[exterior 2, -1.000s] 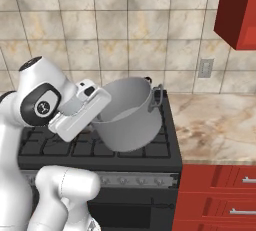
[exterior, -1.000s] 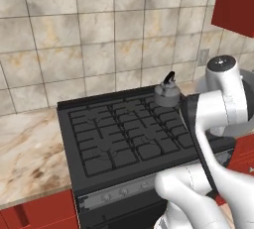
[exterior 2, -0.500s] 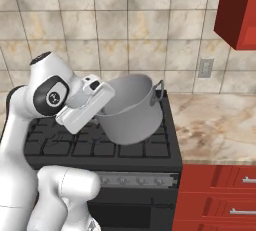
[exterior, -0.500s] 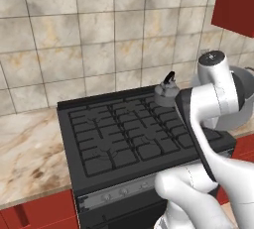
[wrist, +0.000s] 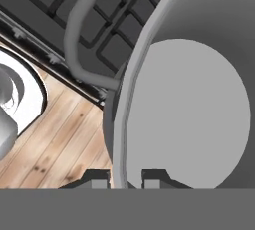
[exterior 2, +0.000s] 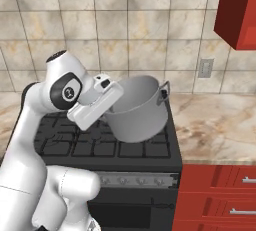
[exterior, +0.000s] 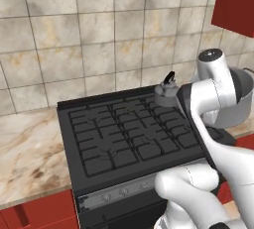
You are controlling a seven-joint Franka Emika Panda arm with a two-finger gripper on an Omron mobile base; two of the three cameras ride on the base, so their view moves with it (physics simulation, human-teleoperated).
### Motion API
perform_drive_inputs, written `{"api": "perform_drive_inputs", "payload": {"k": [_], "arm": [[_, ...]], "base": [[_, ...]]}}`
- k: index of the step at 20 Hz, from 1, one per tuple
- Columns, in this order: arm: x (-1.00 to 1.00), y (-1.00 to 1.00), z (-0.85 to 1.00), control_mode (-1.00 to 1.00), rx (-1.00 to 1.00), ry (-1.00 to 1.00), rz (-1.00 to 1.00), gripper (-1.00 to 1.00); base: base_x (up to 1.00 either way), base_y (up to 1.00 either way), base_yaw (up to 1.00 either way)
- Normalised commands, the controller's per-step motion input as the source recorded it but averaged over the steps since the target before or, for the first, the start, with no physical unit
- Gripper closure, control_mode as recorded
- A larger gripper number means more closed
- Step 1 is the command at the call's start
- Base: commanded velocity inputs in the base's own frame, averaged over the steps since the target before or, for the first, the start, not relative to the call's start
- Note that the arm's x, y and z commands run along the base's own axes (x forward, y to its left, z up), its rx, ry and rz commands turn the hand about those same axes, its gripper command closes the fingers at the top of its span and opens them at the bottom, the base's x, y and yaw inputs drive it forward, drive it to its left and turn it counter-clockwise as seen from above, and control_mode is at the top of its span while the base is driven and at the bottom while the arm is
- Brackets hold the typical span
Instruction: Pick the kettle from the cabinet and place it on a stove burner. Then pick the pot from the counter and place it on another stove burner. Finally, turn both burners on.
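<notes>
A: Pot [exterior 2: 137, 109] is up in the air, tilted, hanging over the right side of the stove [exterior: 129, 139], clear of the black grates. The claw [wrist: 126, 176] is clenched on its rim, one tip inside the wall and one outside, as the hand view shows.

B: And the kettle?

A: The kettle [exterior: 167, 89] sits on the back right burner [exterior: 166, 105], black handle up. So I judge the first placement done and the pot drifting right, toward the edge of the stove.

B: How will that pot handle?

A: It's steel, stiff, nothing to crush. But it's wide and held by one edge, so I'd expect it to hang off-balance and want to swing or slip between smooth tips. A rim pinch works; it would need to be set down gently and level, and kept away from the kettle.

B: What do the views give you separately?

A: The right base view shows the whole pot, its open mouth and one side handle [exterior 2: 164, 93], with the marble surface [exterior 2: 215, 130] and red drawers [exterior 2: 220, 200] beside the stove. The left base view has the arm covering most of the pot, but shows the kettle and the free grates on the left. The hand view shows the rim grip, and the knob panel edge and wooden floor [wrist: 55, 139] below.
</notes>
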Motion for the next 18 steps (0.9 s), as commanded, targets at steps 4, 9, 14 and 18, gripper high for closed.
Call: {"api": "perform_drive_inputs", "payload": {"k": [4, 9, 14, 18], "arm": [[0.25, -0.13, -0.26, -1.00, 0.07, 0.06, 0.03, 1.00], [0.23, 0.00, -0.18, -1.00, 0.07, 0.04, 0.06, 1.00], [0.17, 0.00, -0.13, -1.00, 0.05, 0.01, 0.07, 1.00], [0.10, 0.00, -0.12, -1.00, 0.02, 0.00, 0.05, 1.00]], "base": [[0.00, 0.00, 0.00], [0.00, 0.00, 0.00], [0.00, 0.00, 0.00], [0.00, 0.00, 0.00]]}}
